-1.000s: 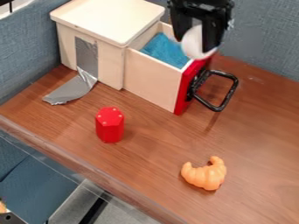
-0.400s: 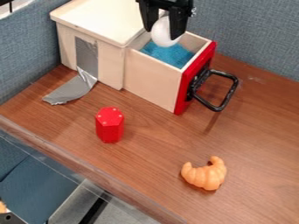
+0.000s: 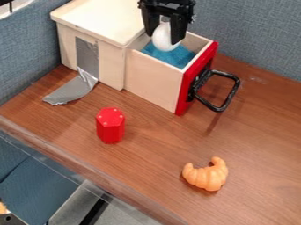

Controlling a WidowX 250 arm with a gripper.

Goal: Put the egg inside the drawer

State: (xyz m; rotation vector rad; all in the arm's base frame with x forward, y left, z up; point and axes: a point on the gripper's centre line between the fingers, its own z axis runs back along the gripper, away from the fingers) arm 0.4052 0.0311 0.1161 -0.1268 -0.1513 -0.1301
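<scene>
"What was the gripper (image 3: 164, 38) working over?"

"A brown wood-grain counter (image 3: 147, 162), spread out below it. Blue-grey fabric walls (image 3: 253, 35) rose behind the gripper and off to its left in the view."

"And past the counter's near edge, farthest down from the gripper?"

"More blue-grey material (image 3: 35, 184), at the lower left."

"Any containers?"

"A pale wooden cabinet (image 3: 97, 17) just left of the gripper, with silver tape (image 3: 73, 90) running down its side onto the counter. Its drawer (image 3: 153, 81) stood pulled out right under the gripper, with a blue lining (image 3: 170, 58) inside. The drawer's red front (image 3: 187, 90) and black handle (image 3: 233, 93) were below the gripper, to the right."

"So where was the egg?"

"The white egg (image 3: 164, 40) was pinched between the gripper's two fingers, over the blue lining. I couldn't tell whether it touched it."

"Anything else around?"

"A red six-sided block (image 3: 110, 127) stood upright, down and left of the gripper, and an orange croissant (image 3: 206, 176) lay well below it, to the right."
</scene>
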